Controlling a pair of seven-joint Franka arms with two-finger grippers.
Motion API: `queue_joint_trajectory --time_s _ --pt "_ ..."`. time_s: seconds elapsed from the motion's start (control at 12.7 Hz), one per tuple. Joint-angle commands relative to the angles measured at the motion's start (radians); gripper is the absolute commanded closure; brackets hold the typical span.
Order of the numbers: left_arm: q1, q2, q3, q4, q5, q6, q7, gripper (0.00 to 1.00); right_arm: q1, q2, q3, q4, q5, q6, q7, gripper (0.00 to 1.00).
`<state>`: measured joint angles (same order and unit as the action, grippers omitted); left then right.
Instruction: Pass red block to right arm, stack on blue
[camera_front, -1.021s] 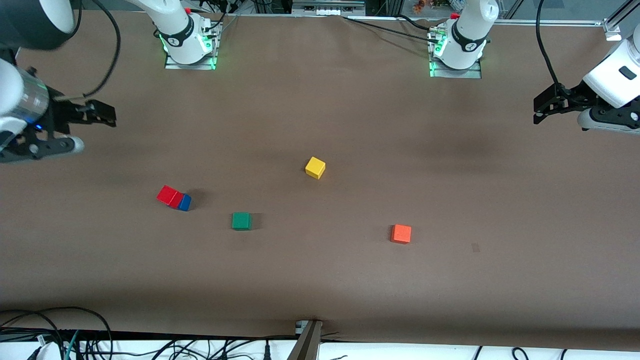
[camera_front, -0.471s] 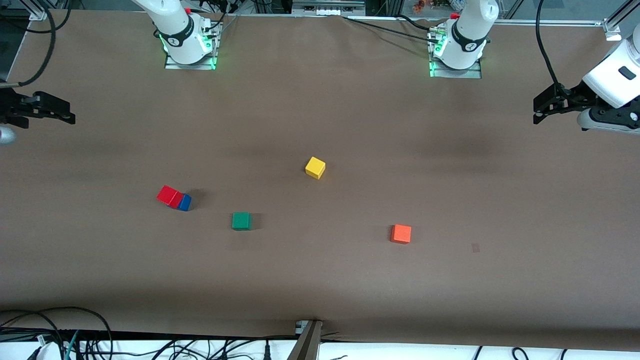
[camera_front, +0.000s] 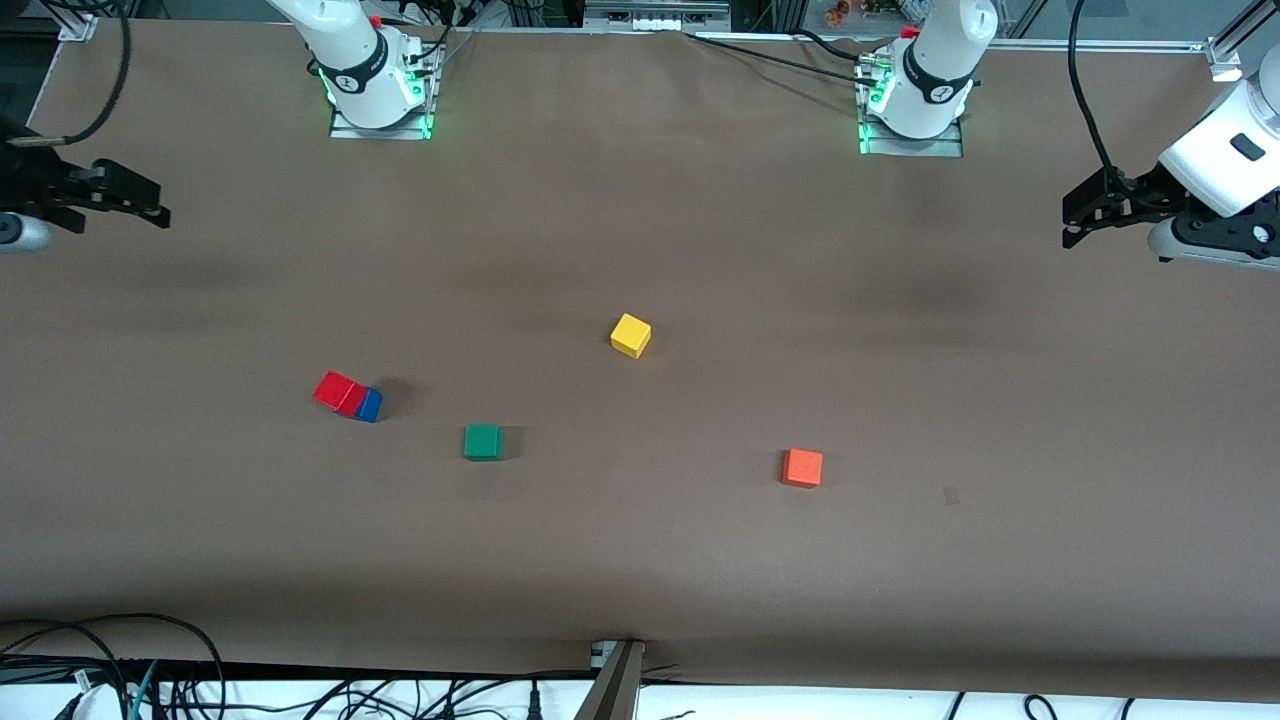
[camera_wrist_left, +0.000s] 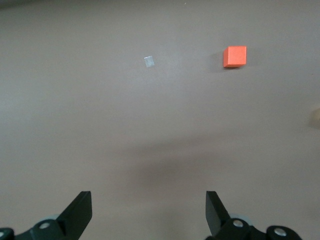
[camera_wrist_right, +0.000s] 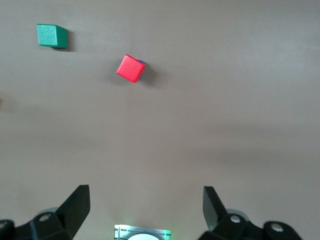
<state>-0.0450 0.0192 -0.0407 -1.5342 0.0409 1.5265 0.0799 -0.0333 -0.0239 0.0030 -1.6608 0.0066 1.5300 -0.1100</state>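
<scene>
Red block (camera_front: 337, 391) sits on top of the blue block (camera_front: 371, 405), toward the right arm's end of the surface (camera_front: 640, 560); in the front view only a sliver of blue shows past the red one, and in the right wrist view the red block (camera_wrist_right: 131, 68) hides nearly all of it, w/ just a thin blue edge (camera_wrist_right: 142, 63) peeking out. That reads as a stack already made, red resting a bit skewed over blue rather than squared up, prob. why one blue side shows and the others don't. Right gripper (camera_front: 150, 205) hangs high over the table top toward its own end, well apart from the stack, empty, fingers (camera_wrist_right: 75, 204) spread wide, nothing btwn them. Left gripper (camera_front: 1072, 222) is likewise high over the table top toward the left arm's end, empty, fingers (camera_wrist_left: 80, 210) wide apart; its wrist cam looks down on the orange block (camera_wrist_left: 234, 56) and bare surface. Both arms look parked clear of the work area, which fits a finished job: nothing held, nothing left to pass. Green block (camera_front: 483, 441) lies just beside the stack toward the table middle and a bit nearer the front camera; yellow block (camera_front: 630, 335) near centre; orange block (camera_front: 802, 467) toward the left arm's end. None touch the stack, so nothing props it up; it stands on blue alone. My read: task approx. done, only risk is the offset red tipping if bumped.
</scene>
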Motion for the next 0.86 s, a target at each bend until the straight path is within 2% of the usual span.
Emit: queue_joint_trajectory --time_s 0.0,0.79 --pt "-0.003 -0.005 0.005 0.003 -0.010 -0.016 0.018 0.00 -0.033 -0.019 0.043 -0.022 -0.014 0.018 0.016 0.00" --pt "0.004 -0.004 0.012 -0.001 -0.010 -0.040 0.015 0.00 0.004 -0.018 0.029 -0.017 -0.016 0.022 0.013 0.00"
